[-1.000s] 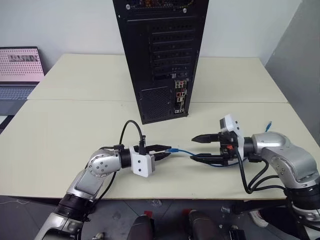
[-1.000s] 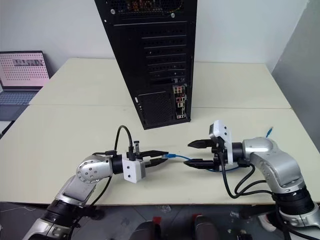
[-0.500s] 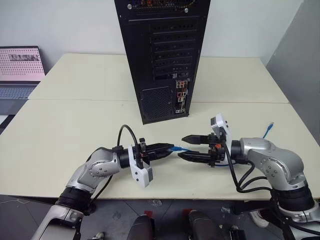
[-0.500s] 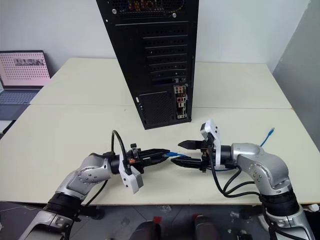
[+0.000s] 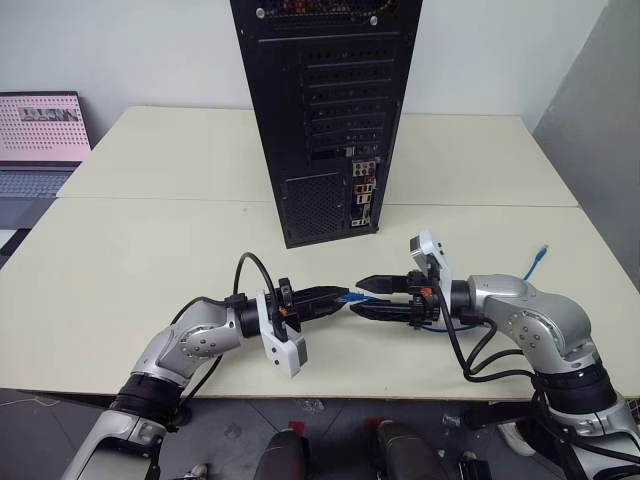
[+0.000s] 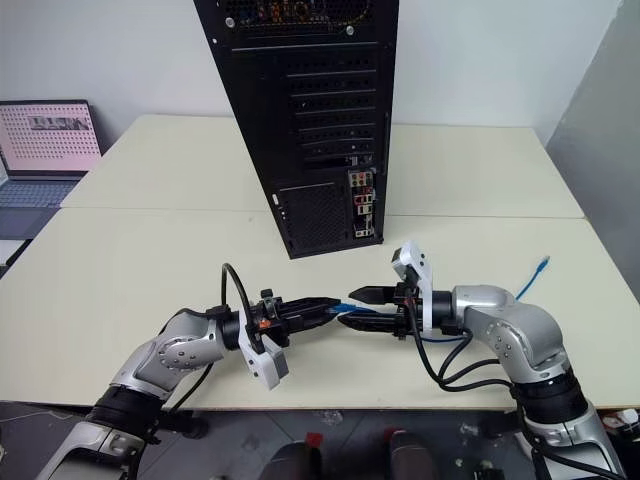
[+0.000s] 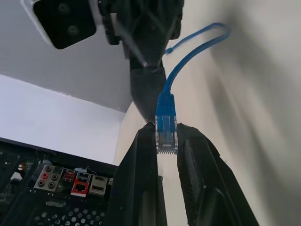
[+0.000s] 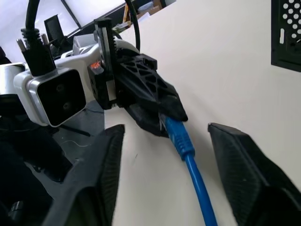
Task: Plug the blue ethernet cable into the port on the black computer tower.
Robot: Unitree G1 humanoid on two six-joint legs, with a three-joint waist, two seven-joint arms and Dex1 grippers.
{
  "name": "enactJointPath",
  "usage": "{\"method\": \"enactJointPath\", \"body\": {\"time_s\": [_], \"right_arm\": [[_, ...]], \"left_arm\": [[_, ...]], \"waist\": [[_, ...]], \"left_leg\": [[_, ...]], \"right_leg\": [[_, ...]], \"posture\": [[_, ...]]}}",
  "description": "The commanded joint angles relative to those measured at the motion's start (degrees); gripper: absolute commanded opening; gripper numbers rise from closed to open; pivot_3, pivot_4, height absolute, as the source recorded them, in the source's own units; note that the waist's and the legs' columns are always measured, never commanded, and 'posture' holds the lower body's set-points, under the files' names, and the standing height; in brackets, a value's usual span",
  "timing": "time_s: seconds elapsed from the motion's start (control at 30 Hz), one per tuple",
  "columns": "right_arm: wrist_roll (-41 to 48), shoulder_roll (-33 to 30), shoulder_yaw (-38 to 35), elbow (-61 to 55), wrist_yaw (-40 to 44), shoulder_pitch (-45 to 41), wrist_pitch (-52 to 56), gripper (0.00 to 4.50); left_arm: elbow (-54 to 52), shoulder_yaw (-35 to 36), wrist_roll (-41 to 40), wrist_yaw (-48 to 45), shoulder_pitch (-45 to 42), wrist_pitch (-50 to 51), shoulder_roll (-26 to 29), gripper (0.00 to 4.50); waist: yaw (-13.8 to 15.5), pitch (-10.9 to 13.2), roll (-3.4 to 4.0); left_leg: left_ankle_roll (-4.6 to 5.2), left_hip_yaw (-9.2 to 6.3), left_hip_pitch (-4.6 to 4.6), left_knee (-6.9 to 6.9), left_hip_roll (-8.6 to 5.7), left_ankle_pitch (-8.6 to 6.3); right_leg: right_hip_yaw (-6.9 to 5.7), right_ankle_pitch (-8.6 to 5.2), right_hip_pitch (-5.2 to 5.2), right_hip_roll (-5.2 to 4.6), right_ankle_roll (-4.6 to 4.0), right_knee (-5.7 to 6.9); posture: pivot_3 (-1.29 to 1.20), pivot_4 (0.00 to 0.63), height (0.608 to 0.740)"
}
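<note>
**Handover in progress: right hand closing in on held plug**

Left eye view: At frame centre, the left hand (image 5: 335, 297) is clamped on the plug of the blue ethernet cable (image 5: 352, 296). The right hand (image 5: 368, 297) has advanced from the right over the last second and narrowed its fingers, which now bracket the cord just behind the plug, not yet closed on it. Judgement: a transfer is being set up; insertion has not begun.

Right eye view: The black computer tower (image 6: 310, 110) stands upper centre on the tabletop (image 6: 120, 260), its port (image 6: 364, 213) well apart from both hands.

Left wrist view: The plug sits pinched between the fingers (image 7: 141, 183).

Right wrist view: The cord runs between the parted fingers (image 8: 101, 169).
</note>
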Motion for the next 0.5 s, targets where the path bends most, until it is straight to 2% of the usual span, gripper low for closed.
{"method": "enactJointPath", "body": {"time_s": [0.03,0.13,0.33,0.47,0.5], "right_arm": [[-0.2,0.0,-0.1,-0.4,0.5,-1.1,-1.2,1.94],[-0.3,-0.1,0.1,-0.2,0.7,-1.2,-1.4,1.19],[-0.5,-0.4,0.3,0.0,1.2,-1.3,-1.2,0.03],[1.0,0.2,-0.9,0.4,1.5,-1.7,-0.1,0.0],[1.5,0.2,-1.3,0.6,1.7,-1.8,0.3,0.18]], "left_arm": [[-2.7,-0.5,0.2,1.4,0.5,-0.6,0.2,0.28],[-2.7,-0.3,0.7,2.1,0.5,-0.6,0.2,0.28],[-2.8,-0.3,1.8,3.5,0.4,-0.5,0.3,0.28],[-2.8,-0.7,2.1,4.0,0.5,-0.8,0.4,0.28],[-2.8,-0.8,2.2,4.1,0.5,-0.7,0.5,0.28]], "waist": [[0.0,0.0,0.0],[0.0,0.0,0.0],[0.0,0.0,0.0],[0.0,0.0,0.01],[0.0,0.0,0.01]], "left_leg": [[0.0,0.0,0.0,0.0,0.0,0.0],[0.0,-0.04,-0.02,0.0,0.0,0.0],[0.0,-0.08,-0.04,0.0,0.0,0.0],[0.0,-0.1,-0.04,0.0,0.0,0.0],[0.0,-0.1,-0.04,0.0,0.0,0.0]], "right_leg": [[-0.01,0.0,0.0,0.0,0.0,0.0],[-0.06,0.0,0.0,-0.01,0.0,0.0],[-0.1,0.0,0.0,-0.01,0.0,0.0],[-0.13,0.0,0.0,-0.02,-0.01,0.0],[-0.14,0.0,0.0,-0.02,-0.01,0.0]], "posture": [[0.0,0.15,0.74],[0.0,0.15,0.74],[0.0,0.15,0.74],[0.0,0.15,0.74],[0.0,0.15,0.74]]}}
